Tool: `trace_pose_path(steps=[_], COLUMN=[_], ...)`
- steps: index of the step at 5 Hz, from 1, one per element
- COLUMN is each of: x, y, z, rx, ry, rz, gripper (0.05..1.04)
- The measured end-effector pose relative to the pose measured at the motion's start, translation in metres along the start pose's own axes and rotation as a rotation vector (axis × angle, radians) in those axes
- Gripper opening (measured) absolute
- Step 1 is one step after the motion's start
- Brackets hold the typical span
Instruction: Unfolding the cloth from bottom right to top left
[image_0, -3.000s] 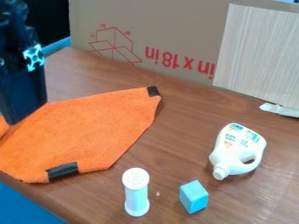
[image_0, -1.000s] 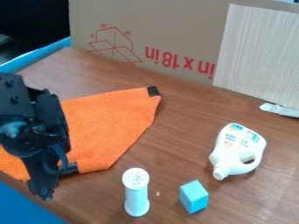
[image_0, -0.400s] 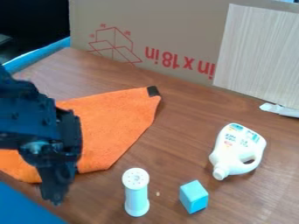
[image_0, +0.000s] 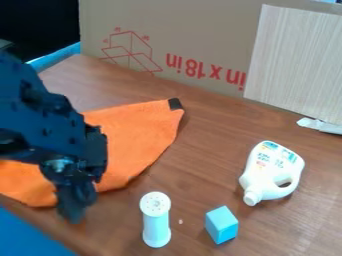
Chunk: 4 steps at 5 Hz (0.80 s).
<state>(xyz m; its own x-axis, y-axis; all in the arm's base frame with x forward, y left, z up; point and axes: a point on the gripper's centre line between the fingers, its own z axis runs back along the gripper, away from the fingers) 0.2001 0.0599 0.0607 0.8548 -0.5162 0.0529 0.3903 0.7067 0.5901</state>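
Note:
The black gripper (image_0: 73, 212) hangs at the lower left, low over the front edge of the orange cloth (image_0: 137, 142). The cloth lies on the table with a black patch at its upper right corner. The arm and gripper cover the cloth's left part and its lower black patch. I cannot tell whether cloth is between the fingertips.
A white shaker (image_0: 155, 220) stands just right of the gripper, with a light blue block (image_0: 221, 225) farther right. A white toy jug (image_0: 270, 172) lies on the right of the brown table (image_0: 214, 130). A cardboard box (image_0: 194, 30) stands behind.
The arm came down from the upper left to the cloth's lower edge, then shifted a little right. The cloth's lower right edge has moved slightly upward.

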Motion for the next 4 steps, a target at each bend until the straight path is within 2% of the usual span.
trace_pose_path(steps=[1,2,3,4], x=[0.0,-0.001,-0.006,-0.01], y=[0.0,0.001,-0.001,0.0], z=[-0.003,0.002,0.008,0.02], rx=[-0.012,-0.024,-0.03,-0.046], ry=[0.002,-0.012,-0.022,-0.052], rz=[0.009,0.016,0.012,0.003], gripper=[0.634,0.375,0.167,0.069])
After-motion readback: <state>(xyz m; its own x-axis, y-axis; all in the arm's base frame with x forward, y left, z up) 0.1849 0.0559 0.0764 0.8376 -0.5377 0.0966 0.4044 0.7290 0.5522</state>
